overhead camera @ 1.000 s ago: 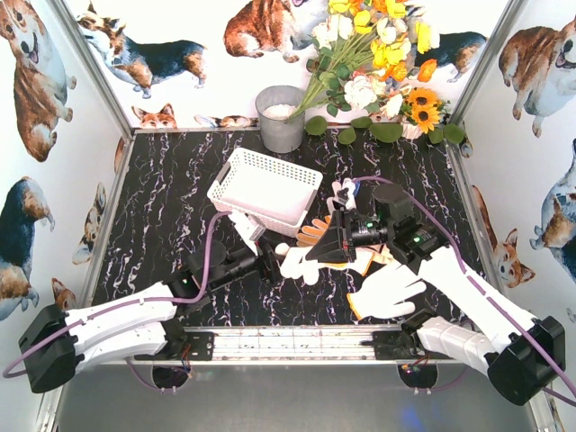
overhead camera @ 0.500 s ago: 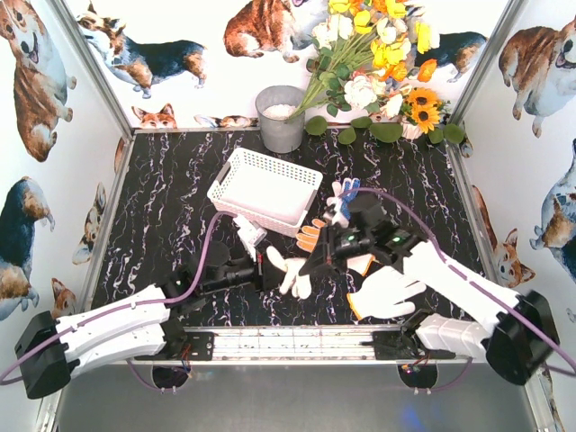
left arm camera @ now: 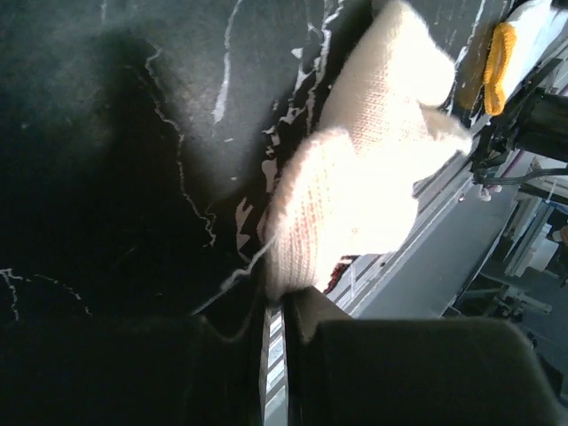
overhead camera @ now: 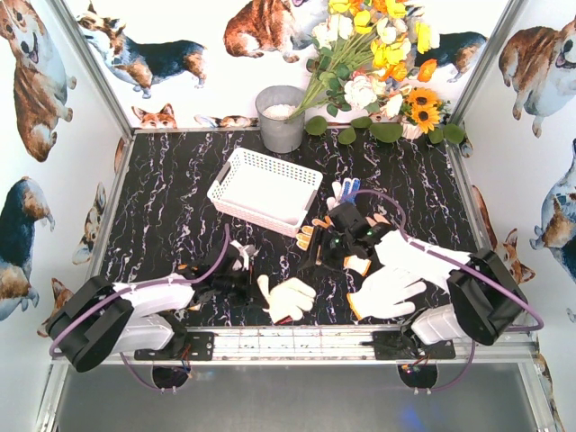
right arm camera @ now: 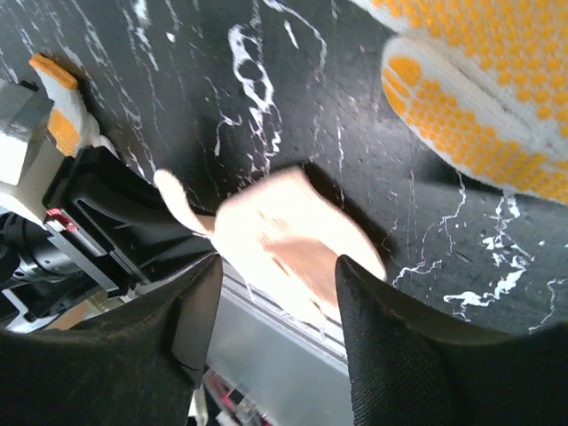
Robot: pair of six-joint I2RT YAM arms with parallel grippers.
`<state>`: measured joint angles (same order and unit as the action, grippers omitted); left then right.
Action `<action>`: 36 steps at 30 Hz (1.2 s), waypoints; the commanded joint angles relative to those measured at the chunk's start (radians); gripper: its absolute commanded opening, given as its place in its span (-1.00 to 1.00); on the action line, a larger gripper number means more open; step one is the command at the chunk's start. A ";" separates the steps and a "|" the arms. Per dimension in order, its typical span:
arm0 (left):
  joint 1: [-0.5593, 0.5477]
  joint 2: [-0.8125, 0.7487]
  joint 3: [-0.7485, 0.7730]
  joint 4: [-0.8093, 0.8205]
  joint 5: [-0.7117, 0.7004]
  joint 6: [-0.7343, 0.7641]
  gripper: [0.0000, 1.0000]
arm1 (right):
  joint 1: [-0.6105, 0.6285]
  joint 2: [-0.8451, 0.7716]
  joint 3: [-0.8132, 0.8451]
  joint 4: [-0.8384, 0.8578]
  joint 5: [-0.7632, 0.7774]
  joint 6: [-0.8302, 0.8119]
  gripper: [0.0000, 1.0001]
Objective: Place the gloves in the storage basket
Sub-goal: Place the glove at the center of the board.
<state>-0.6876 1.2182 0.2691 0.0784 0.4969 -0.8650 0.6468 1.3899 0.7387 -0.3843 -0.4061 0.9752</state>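
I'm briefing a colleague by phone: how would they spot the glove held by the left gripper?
Find the table's near edge, along the metal rail. Midway along it lies a glove, pinched by the left gripper. It is cream and bunched, unlike the flat white glove with an orange cuff to its right.

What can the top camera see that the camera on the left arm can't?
Only the top camera shows the white storage basket, the grey bucket, the flowers and the blue-and-white glove. Only the left wrist camera shows, close up, the left gripper pinching the edge of a glove. Both show that cream glove, the white glove with the orange cuff and the black table.
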 commanded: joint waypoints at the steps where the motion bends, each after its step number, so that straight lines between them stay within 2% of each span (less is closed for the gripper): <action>1: 0.007 -0.032 0.050 -0.022 0.014 0.026 -1.00 | -0.003 -0.079 0.100 -0.022 0.106 -0.090 0.17; 5: 0.018 -0.081 0.073 -0.140 -0.064 0.095 -1.00 | -0.004 -0.154 0.120 -0.126 0.145 -0.138 0.23; 11: 0.023 -0.079 0.055 -0.162 -0.095 0.118 -0.96 | 0.057 -0.240 0.043 -0.139 0.126 -0.092 0.20; 13: 0.024 -0.094 0.095 -0.230 -0.155 0.171 -0.63 | 0.130 -0.249 0.008 -0.141 0.159 -0.051 0.18; 15: 0.024 -0.126 0.129 -0.295 -0.215 0.209 -0.43 | 0.178 -0.250 -0.012 -0.146 0.201 -0.021 0.18; 20: 0.022 -0.246 0.191 -0.433 -0.354 0.255 -0.12 | 0.299 -0.210 -0.033 -0.132 0.282 0.053 0.12; 22: 0.022 -0.295 0.214 -0.493 -0.408 0.277 -0.12 | 0.339 -0.190 -0.038 -0.118 0.311 0.084 0.08; 24: 0.021 -0.342 0.218 -0.507 -0.396 0.295 -0.17 | 0.363 -0.177 -0.050 -0.096 0.326 0.108 0.05; 26: 0.019 -0.383 0.198 -0.462 -0.318 0.276 -0.24 | 0.371 -0.162 -0.067 -0.063 0.321 0.124 0.03; 30: -0.005 -0.413 0.124 -0.321 -0.185 0.180 -0.50 | 0.381 -0.109 -0.087 -0.003 0.316 0.133 0.01; 36: -0.079 -0.386 0.076 -0.183 -0.152 0.116 -0.64 | 0.395 -0.044 -0.091 0.072 0.313 0.146 -0.07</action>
<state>-0.7357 0.8158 0.3607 -0.2211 0.2928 -0.7002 1.0279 1.3296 0.6441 -0.4229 -0.1223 1.0985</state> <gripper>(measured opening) 0.190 0.479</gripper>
